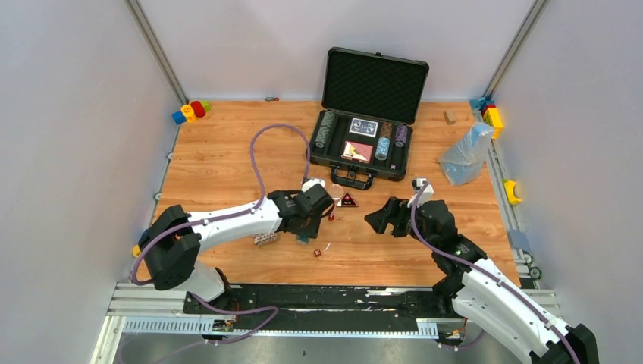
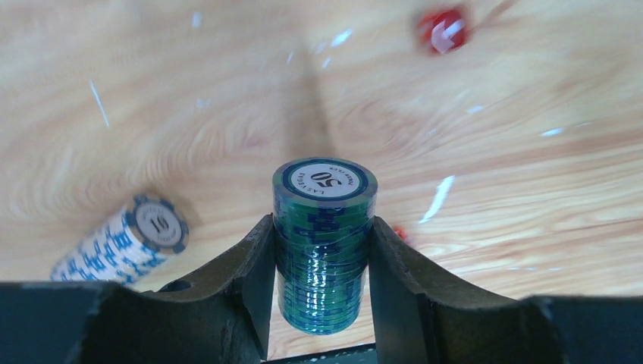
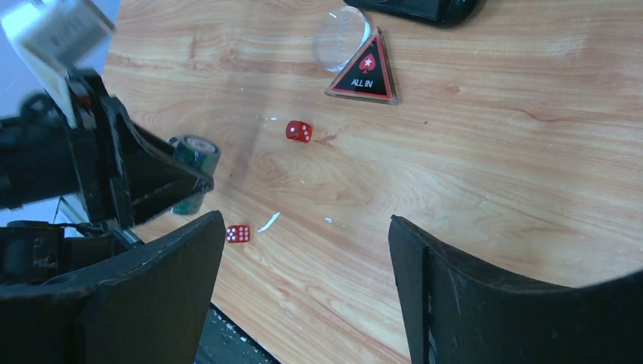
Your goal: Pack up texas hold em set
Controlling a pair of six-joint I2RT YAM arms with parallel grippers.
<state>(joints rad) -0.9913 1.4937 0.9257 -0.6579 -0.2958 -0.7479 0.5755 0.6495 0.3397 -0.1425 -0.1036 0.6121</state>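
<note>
The black case (image 1: 370, 85) lies open at the back of the table, with chip rolls and card decks in its foam. My left gripper (image 2: 321, 227) is shut on a green striped chip roll (image 2: 324, 250), one finger on each side; this green roll (image 3: 193, 161) also shows in the right wrist view. A white-and-blue chip roll (image 2: 121, 244) lies on the wood to its left. Two red dice (image 3: 299, 131) (image 3: 238, 233), a black triangular "ALL IN" button (image 3: 365, 74) and a clear disc (image 3: 341, 36) lie between the arms. My right gripper (image 3: 307, 258) hangs open over bare wood.
Colourful toy blocks (image 1: 190, 111) sit in the back left corner and more blocks (image 1: 491, 114) in the back right. A clear plastic bag (image 1: 465, 154) lies right of the case. The case handle (image 1: 352, 179) points toward the arms.
</note>
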